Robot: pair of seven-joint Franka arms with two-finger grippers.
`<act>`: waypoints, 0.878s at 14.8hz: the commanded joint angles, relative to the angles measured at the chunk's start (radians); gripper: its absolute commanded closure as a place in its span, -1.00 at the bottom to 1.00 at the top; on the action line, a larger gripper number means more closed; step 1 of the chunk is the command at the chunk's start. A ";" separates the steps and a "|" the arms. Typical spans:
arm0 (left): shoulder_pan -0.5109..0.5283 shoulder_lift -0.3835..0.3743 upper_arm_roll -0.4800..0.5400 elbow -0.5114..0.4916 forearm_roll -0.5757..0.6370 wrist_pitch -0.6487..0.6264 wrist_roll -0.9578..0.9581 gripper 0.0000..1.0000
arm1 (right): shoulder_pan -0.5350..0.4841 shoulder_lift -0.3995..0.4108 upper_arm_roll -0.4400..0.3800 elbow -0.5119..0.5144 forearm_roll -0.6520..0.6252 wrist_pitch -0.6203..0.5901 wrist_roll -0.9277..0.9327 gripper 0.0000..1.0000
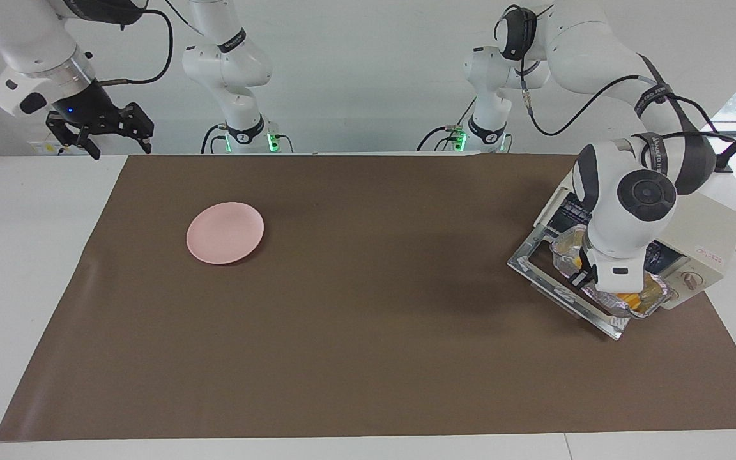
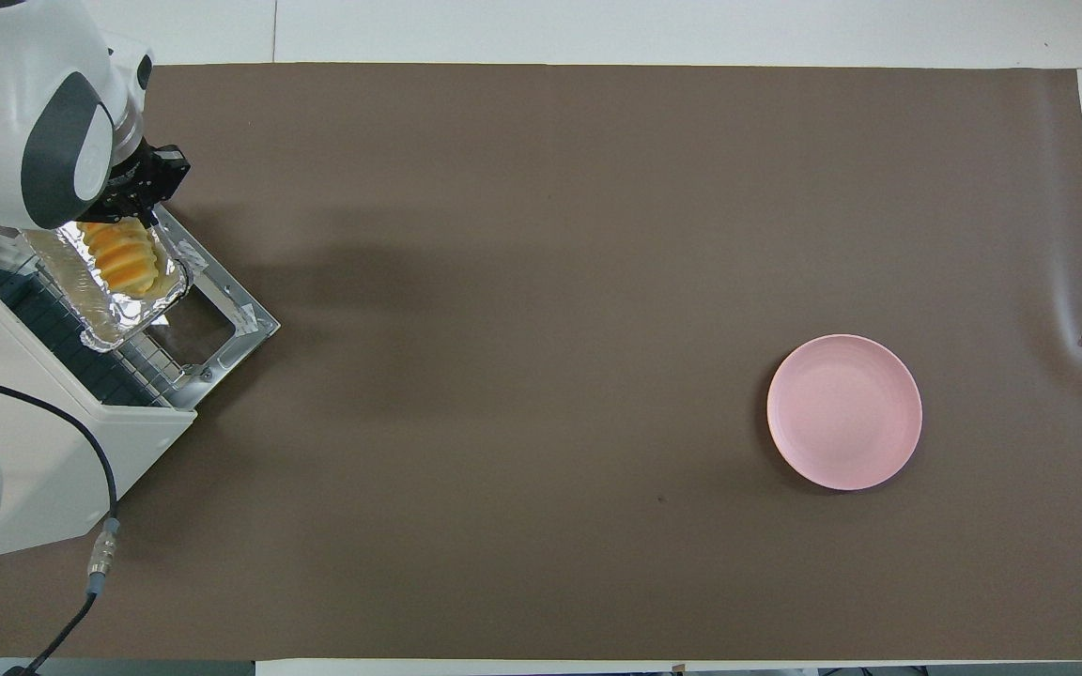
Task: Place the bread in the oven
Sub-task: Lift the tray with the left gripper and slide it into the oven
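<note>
While the bread (image 2: 118, 263) lies in its foil tray (image 2: 109, 296) at the oven (image 1: 703, 246) mouth, the left end effector (image 2: 142, 192) pinches the tray's rim.

The tray sits half over the oven's lowered door (image 2: 222, 319) and half over the wire rack (image 2: 62, 333), and the loaf's long axis seems to run roughly with the tray's, parallel to the oven mouth. The left end effector is clenched on the tray edge at the side away from the cavity, so the loaf lies between it and the rack; the likely remaining move is a push across that axis, deeper in. The right end effector (image 1: 101, 135) waits released, raised over the tabletop's (image 1: 42, 211) edge well apart from the oven, past the pink plate (image 1: 225, 232), so the left arm is much the nearer.
</note>
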 commanded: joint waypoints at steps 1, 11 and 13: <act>-0.013 -0.061 0.005 -0.095 0.031 -0.069 -0.019 1.00 | -0.011 -0.014 0.011 -0.010 -0.007 -0.010 0.002 -1.00; 0.044 -0.135 0.033 -0.255 0.044 -0.069 -0.122 1.00 | -0.011 -0.014 0.011 -0.010 -0.007 -0.010 0.002 -1.00; 0.046 -0.138 0.033 -0.261 0.044 -0.071 -0.126 1.00 | -0.011 -0.014 0.011 -0.010 -0.007 -0.010 0.002 -1.00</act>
